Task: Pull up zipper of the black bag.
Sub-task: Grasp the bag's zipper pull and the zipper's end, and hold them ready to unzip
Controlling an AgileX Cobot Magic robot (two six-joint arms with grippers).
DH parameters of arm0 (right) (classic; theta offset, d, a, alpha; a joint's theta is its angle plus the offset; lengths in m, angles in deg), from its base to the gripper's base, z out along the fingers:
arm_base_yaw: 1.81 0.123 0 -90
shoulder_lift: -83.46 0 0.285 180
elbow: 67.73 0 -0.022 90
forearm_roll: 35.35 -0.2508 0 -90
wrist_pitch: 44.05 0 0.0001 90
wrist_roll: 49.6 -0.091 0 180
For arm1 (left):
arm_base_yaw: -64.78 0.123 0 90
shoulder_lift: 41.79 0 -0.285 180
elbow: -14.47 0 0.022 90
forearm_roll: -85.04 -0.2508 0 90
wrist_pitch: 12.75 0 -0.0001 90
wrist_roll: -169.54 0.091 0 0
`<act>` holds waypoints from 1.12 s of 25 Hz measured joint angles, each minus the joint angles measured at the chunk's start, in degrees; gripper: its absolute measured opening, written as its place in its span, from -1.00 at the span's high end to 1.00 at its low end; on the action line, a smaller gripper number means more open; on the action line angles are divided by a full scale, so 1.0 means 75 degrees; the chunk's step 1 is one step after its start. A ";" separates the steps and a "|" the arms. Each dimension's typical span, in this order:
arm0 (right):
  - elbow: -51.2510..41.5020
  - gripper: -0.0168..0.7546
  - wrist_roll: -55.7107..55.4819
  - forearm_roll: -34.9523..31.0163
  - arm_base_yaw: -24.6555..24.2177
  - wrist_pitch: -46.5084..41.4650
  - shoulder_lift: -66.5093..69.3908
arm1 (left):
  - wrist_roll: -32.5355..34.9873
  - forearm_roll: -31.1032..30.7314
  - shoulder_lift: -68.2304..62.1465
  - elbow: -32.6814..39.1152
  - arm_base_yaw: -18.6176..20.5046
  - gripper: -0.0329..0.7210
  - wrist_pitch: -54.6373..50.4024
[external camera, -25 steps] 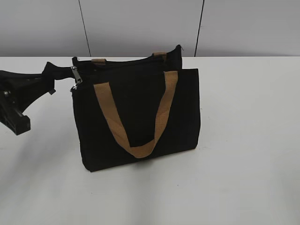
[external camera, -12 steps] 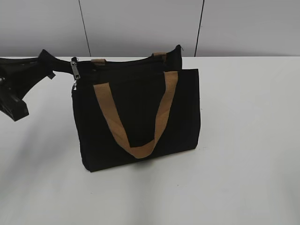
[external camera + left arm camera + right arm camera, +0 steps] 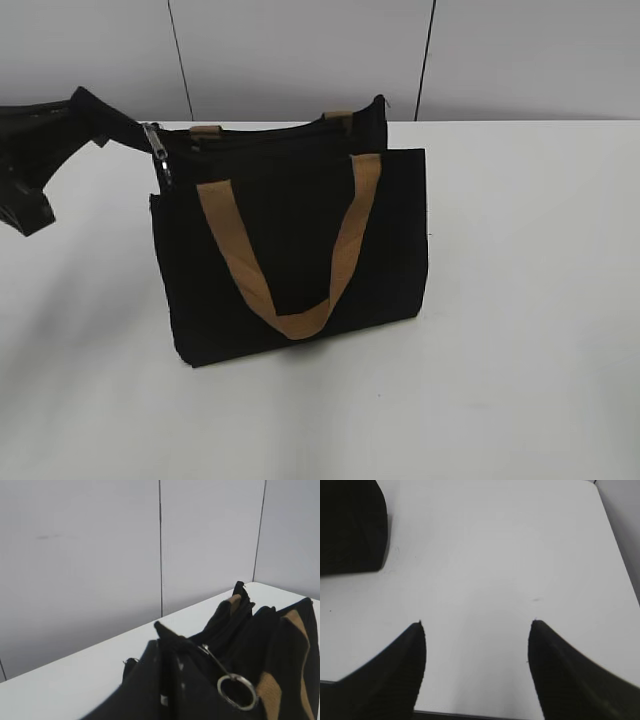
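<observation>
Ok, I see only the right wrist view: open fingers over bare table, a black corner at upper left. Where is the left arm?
Observer: Its fingers are at the top left corner of the bag, seemingly closed on the fabric.
Operator: Is the zipper pull near them?
Observer: Yes, the silvery zipper pull hangs just beside them, at that end.
Operator: Is the bag standing?
Observer: Yes, upright, one tan handle hanging down its front.

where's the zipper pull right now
In the exterior view the zipper pull hangs at the top left corner of the black bag, right beside the left gripper and left of the tan handle.
</observation>
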 joint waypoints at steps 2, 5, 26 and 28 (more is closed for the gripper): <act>0.0201 -0.34 0.0000 -0.0015 0.0000 0.0023 0.0313 | 0.0000 0.0121 0.0000 0.0000 0.0000 0.93 0.0032; 0.0489 -0.34 0.0041 -0.0015 0.0000 0.0075 0.1174 | 0.0000 0.0177 0.0000 0.0000 0.0000 0.93 0.0038; 0.2227 -0.34 0.3239 -0.2600 0.0000 0.1077 0.4337 | 0.0000 0.0206 0.0000 0.0000 0.0000 0.93 0.0038; 0.2384 -0.34 0.3395 -0.2935 0.0000 0.1240 0.4705 | 0.0000 0.0206 0.0000 0.0000 0.0000 0.93 0.0038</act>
